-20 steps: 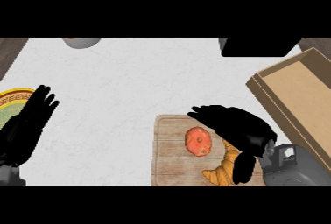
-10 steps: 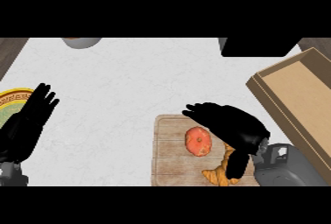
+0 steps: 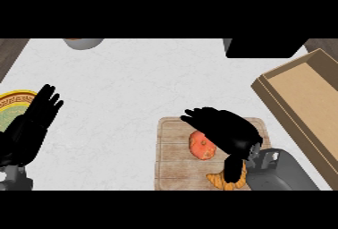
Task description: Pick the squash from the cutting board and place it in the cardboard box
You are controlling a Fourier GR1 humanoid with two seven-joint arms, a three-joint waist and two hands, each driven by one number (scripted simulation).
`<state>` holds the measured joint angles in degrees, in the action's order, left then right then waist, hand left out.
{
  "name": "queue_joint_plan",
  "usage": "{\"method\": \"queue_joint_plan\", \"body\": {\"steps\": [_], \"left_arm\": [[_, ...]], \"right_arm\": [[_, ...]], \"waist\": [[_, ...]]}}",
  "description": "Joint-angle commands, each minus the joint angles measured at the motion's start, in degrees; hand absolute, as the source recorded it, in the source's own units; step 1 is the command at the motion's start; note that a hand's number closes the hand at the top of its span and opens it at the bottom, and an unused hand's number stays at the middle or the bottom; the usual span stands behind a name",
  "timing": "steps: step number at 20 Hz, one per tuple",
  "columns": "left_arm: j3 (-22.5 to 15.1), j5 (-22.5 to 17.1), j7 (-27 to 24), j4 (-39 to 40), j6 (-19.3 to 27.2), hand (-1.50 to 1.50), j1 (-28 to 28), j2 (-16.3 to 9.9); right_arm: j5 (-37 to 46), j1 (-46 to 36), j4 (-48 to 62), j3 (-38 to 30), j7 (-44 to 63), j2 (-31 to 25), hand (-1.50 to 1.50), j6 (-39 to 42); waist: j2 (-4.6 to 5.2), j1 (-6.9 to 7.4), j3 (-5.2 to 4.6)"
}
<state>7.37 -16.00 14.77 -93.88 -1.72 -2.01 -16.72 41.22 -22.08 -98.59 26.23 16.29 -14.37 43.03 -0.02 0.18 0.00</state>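
As seen from above: wide white counter [image 3: 132, 80]. At the right, big brown box [image 3: 297, 98], open on top, cut off by the edge. Left of the box and apart from it, wooden board [image 3: 175, 152].

Left hand [image 3: 33, 129] at the left edge, fingers straight and up, resting beside a plate [image 3: 13, 100].

Right hand [image 3: 224, 132] over the board, fingers close together and reaching up-left, not closed on anything.

Orange-red squash [image 3: 201, 145] lying on the board, roundish, a bit longer up and down. Right at the left side of the right hand, below the fingers, with its right edge hidden under the hand. Hard to tell if touching.

Lower down, a small curved orange thing [image 3: 218, 180], partly hidden by the thumb.
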Motion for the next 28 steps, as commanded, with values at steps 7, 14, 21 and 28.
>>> {"method": "queue_joint_plan", "body": {"steps": [7,14,21,28], "left_arm": [[0.55,2.61,-1.88,0.80,-0.96,0.00,1.51,3.24],[3.64,2.22,-1.51,7.47,-2.83,0.00,-5.26,1.86],[1.56,4.80,-1.14,0.51,-1.50,0.00,-0.52,5.15],[7.55,1.47,-2.13,5.07,-6.69,0.00,-1.36,0.93]], "right_arm": [[9.58,2.20,5.99,2.08,-2.45,4.29,-1.50,-3.95],[11.25,1.99,4.20,-0.79,-3.48,3.95,-1.50,1.08],[16.40,3.04,9.27,1.29,-6.27,5.27,-1.50,-1.16],[18.54,0.60,15.70,-0.62,-7.41,8.06,-1.50,-1.81]], "waist": [[0.02,0.04,0.01],[0.05,-0.25,-0.01],[0.02,-0.06,0.00],[0.07,-0.04,-0.01]]}}
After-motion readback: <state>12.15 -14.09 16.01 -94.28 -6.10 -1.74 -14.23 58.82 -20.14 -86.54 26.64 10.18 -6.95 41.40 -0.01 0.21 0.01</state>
